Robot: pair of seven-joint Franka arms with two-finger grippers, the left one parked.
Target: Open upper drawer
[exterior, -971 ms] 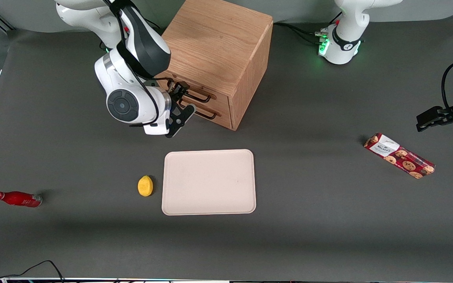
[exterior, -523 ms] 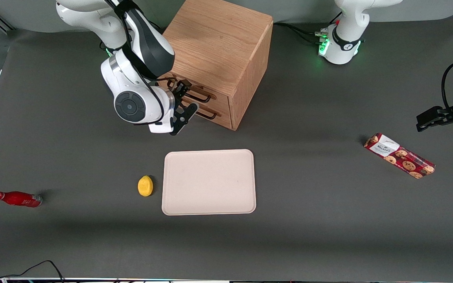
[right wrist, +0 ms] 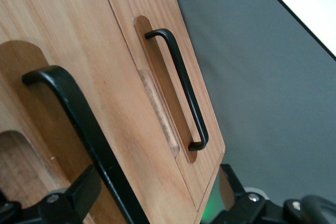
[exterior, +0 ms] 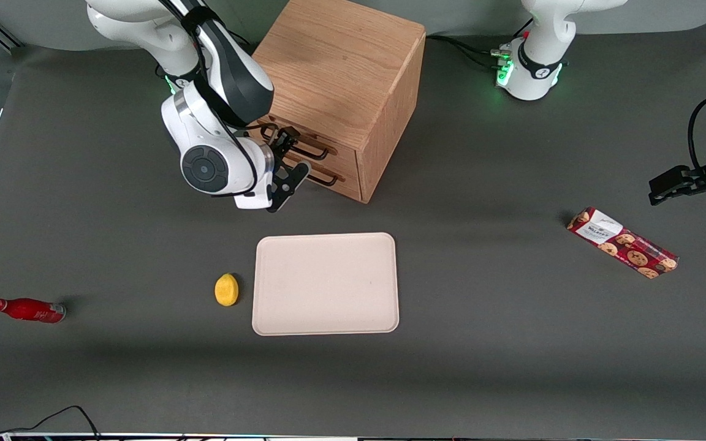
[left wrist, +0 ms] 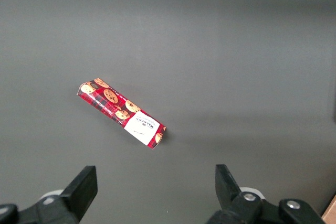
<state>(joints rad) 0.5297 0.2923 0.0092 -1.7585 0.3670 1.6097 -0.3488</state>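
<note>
The light wooden cabinet [exterior: 334, 67] stands at the back of the table with both drawer fronts flush. The upper drawer [exterior: 336, 146] [right wrist: 58, 30] carries a thin dark bar handle [exterior: 311, 149] [right wrist: 79, 119]. My gripper [exterior: 290, 158] [right wrist: 155, 190] is right in front of that drawer, at the handle's end toward the working arm. It is open, and the upper handle passes between its two fingers without being clamped. The lower drawer [right wrist: 157, 19] with its own handle [exterior: 323, 178] [right wrist: 184, 82] lies just beneath.
A beige tray [exterior: 326, 283] lies nearer the front camera than the cabinet, with a yellow lemon [exterior: 226, 289] beside it. A red bottle [exterior: 27, 310] lies toward the working arm's end of the table. A red cookie pack [exterior: 622, 243] [left wrist: 122, 114] lies toward the parked arm's end.
The wrist and gripper have shifted closer to the cabinet front, bringing the open fingers around the upper handle. The drawers have not moved.
</note>
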